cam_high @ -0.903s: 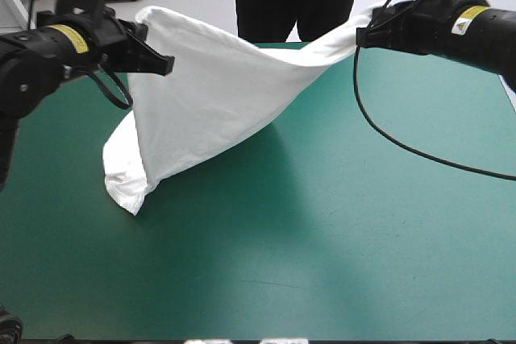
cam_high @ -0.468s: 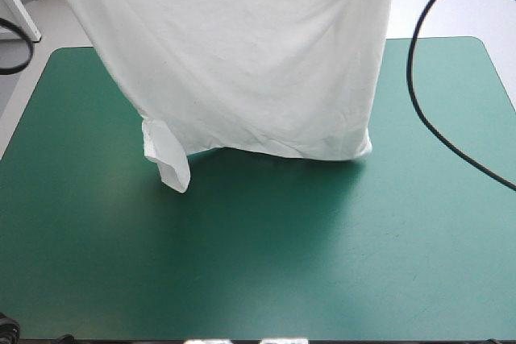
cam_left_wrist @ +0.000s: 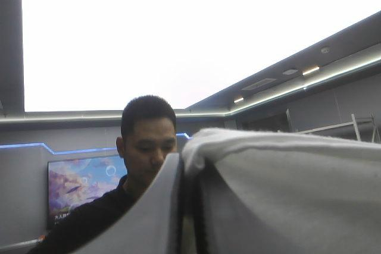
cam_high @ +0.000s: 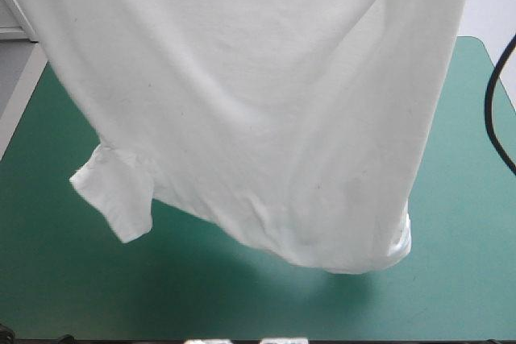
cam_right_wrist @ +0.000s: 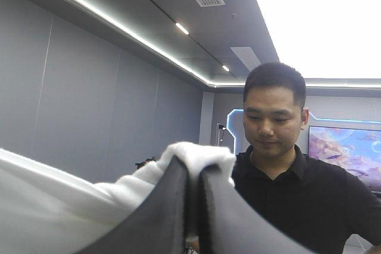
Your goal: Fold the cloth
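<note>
- While the T-shirt hangs up high like a curtain, its bottom edge dangles over the teal-green table.
- The left gripper pinches its top edge tight.
- The right gripper does too.
- A thin pinch could slip, and the shirt would drop.
- The loose sleeve might fold under.

A: Where is the T-shirt?
B: Hanging over the table, across most of its width, with its lowest hem at the near right.
A: And the sleeve?
B: Dangling on the left side. The left gripper and right gripper each pinch the shirt's upper edge between their fingers.
</note>
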Available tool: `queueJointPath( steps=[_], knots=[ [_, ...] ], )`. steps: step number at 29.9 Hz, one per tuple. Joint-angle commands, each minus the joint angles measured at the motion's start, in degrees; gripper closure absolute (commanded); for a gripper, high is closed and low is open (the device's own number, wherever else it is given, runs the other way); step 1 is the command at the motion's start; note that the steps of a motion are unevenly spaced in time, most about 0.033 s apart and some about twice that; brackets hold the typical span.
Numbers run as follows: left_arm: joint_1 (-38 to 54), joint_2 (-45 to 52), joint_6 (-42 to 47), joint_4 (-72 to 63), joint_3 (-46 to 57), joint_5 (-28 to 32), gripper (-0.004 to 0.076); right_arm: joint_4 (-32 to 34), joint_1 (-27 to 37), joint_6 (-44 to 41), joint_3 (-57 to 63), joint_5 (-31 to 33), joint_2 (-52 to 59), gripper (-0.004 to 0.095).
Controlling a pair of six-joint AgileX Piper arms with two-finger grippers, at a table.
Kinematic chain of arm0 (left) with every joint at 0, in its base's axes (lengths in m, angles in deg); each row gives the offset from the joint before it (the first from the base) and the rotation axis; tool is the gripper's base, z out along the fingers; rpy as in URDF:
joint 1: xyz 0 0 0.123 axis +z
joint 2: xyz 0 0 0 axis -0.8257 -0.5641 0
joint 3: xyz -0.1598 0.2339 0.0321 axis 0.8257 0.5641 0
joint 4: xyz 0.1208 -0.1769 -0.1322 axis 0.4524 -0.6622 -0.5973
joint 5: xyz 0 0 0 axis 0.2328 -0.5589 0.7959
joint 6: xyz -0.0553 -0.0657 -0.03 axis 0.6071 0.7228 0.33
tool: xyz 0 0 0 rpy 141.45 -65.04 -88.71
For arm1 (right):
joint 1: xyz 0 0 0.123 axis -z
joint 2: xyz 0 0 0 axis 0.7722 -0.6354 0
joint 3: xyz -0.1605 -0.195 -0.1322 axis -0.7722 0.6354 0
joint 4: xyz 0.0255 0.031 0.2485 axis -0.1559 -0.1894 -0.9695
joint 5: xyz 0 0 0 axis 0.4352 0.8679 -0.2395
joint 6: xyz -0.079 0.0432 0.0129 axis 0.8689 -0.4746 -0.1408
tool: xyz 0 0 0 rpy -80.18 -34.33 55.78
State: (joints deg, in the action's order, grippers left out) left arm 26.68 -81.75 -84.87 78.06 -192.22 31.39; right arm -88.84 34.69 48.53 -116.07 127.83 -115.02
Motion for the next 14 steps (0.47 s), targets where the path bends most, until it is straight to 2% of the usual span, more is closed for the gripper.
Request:
queueJointPath(
  steps=[1,4,7,14],
  knots=[
    [-0.1,1.3,-0.8,-0.2,-0.9,5.2,0.0733,0.6,0.4,0.5,-0.7,-4.3,0.9,0.0925],
    [-0.1,0.5,-0.8,3.0,-0.3,2.9,0.0733,1.8,0.4,0.0,-0.7,-1.3,-0.1,0.0925],
    [-0.1,-1.9,0.5,7.9,0.1,0.4,0.0733,6.1,0.4,-3.1,-0.6,1.7,-2.5,0.0925],
    [0.0,-9.2,5.8,19.1,0.3,-0.9,0.0733,8.4,0.4,-4.1,-0.6,2.6,-9.8,0.0925]
  ],
)
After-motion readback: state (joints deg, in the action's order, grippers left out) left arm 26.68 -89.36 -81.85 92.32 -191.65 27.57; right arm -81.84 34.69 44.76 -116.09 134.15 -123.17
